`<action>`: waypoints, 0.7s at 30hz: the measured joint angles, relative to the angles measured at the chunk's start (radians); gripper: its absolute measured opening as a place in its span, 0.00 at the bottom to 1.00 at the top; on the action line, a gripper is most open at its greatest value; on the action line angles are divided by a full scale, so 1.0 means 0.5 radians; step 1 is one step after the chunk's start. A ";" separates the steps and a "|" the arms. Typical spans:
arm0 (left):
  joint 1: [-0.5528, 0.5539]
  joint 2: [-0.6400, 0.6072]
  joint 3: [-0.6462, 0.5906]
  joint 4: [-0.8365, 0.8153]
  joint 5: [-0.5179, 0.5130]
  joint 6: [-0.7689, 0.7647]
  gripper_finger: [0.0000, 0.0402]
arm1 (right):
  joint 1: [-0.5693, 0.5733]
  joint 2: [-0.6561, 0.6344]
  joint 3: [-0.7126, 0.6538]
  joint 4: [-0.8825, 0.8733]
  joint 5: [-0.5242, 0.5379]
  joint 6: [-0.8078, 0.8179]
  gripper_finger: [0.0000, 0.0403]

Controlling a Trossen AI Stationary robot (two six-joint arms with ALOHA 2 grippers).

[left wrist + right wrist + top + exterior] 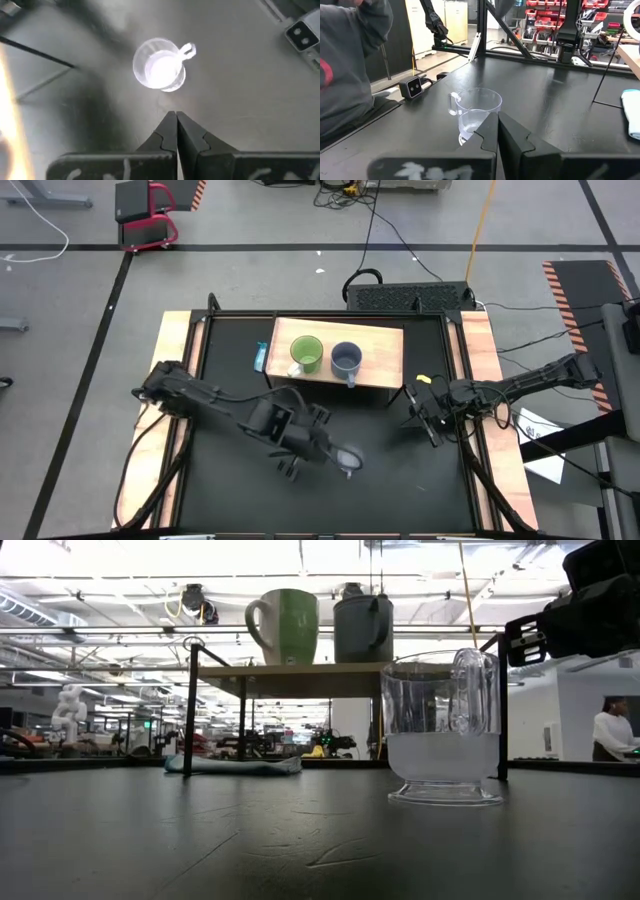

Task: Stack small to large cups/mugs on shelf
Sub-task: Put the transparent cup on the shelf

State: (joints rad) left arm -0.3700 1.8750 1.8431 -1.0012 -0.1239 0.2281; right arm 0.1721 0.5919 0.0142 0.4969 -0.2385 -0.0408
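Observation:
The clear glass cup (350,461) stands upright on the black tabletop near the middle, its handle (188,50) sticking out to one side. My left gripper (176,114) hovers shut above and just left of it, touching nothing. On the tan shelf (385,340) at the far side stand the lime-green mug (306,355) and the grey-blue mug (346,361), side by side on their bases. My right gripper (425,418) waits shut at the table's right side, pointing level toward the glass cup (475,112).
A blue cloth (261,358) lies on the table beside the shelf's left end. A small camera box (412,87) sits at the near edge. A person in a grey sleeve (345,65) stands beyond the table. Bare black tabletop (420,490) surrounds the glass cup.

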 joint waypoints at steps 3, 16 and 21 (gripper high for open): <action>-0.037 -0.085 0.000 -0.027 -0.114 -0.020 0.00 | 0.000 0.002 0.000 0.005 0.000 -0.004 0.00; 0.003 -0.517 -0.404 0.106 -0.168 -0.019 0.00 | 0.000 0.002 -0.001 0.014 0.000 -0.009 0.00; 0.080 -0.868 -0.918 0.552 -0.081 -0.001 0.00 | 0.000 0.002 -0.001 0.015 0.000 -0.009 0.00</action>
State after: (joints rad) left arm -0.3299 1.4409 1.3839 -0.7254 -0.1646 0.2277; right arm 0.1719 0.5926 0.0139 0.5045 -0.2386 -0.0452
